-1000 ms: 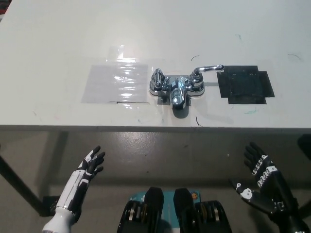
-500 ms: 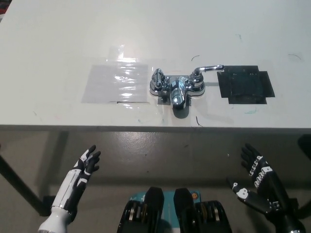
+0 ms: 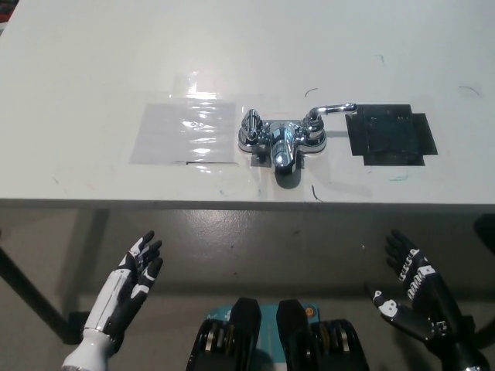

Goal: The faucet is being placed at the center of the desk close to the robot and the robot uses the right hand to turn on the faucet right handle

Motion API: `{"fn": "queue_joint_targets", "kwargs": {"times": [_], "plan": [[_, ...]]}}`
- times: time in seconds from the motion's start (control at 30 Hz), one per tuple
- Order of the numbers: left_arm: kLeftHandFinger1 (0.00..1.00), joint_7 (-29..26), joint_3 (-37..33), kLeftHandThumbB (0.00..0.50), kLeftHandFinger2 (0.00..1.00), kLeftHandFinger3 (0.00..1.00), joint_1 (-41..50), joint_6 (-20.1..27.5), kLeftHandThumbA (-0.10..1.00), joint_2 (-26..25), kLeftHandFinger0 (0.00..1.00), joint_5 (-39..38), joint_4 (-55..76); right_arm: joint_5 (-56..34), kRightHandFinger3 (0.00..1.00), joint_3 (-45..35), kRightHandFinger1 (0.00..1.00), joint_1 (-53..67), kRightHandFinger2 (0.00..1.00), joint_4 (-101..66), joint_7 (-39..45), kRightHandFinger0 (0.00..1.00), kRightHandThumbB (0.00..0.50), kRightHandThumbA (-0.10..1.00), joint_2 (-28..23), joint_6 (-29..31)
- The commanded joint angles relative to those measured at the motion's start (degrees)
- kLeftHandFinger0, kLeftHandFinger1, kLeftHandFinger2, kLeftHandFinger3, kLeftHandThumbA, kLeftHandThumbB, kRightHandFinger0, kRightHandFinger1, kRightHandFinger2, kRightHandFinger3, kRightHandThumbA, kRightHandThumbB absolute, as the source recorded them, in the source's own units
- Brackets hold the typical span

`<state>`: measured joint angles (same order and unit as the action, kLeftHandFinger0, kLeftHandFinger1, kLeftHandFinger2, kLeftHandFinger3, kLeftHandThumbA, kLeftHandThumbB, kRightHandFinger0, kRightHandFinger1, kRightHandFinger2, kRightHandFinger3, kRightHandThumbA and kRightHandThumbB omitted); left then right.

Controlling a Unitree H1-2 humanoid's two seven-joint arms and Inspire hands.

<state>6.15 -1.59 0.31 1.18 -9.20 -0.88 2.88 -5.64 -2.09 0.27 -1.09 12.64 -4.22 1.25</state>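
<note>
Two hands spread empty, left hand (image 3: 133, 269) and right hand (image 3: 411, 292); you grab the stiff-looking, slick right handle (image 3: 331, 110) at its tip.

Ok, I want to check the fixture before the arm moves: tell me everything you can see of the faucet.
The faucet looks like shiny chrome, a two-handle unit on a wide base, standing upright on the white desk near its front edge. Its short spout points toward the robot. The right handle is a lever pointing out to the right; the left handle shows no clear lever. Only the desk touches it; the black right hand is open below the desk edge.
</note>
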Motion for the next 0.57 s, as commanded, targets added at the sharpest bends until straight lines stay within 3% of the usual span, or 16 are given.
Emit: {"fn": "queue_joint_targets", "kwargs": {"times": [0.0, 0.13, 0.33, 0.53], "plan": [[1.0, 0.6, -0.1, 0.039, 1.0, 1.0, -0.2, 0.3, 0.82, -0.4, 1.0, 0.3, 2.4, -0.9, 1.0, 0.2, 1.0, -0.5, 1.0, -0.9, -0.2, 1.0, 0.062, 0.64, -0.5, 0.8], [1.0, 0.7, -0.1, 0.043, 1.0, 1.0, 0.2, 0.4, 0.82, -0.4, 1.0, 0.1, 2.4, -0.6, 1.0, 0.5, 1.0, -0.2, 1.0, -1.0, -0.1, 1.0, 0.046, 0.62, -0.5, 0.8], [1.0, 0.6, -0.2, 0.067, 1.0, 1.0, 1.6, 0.2, 0.83, -0.1, 1.0, -0.3, 2.6, -0.6, 1.0, 1.0, 1.0, 1.0, 1.0, -1.1, 0.0, 1.0, 0.064, 0.63, -0.5, 1.0], [1.0, 1.0, -0.1, 0.02, 1.0, 1.0, 2.2, 0.4, 0.86, 0.1, 1.0, -1.3, 2.4, -0.8, 1.0, 1.4, 1.0, 1.2, 1.0, -0.5, 0.0, 1.0, 0.049, 0.73, -0.1, 2.1]]}}
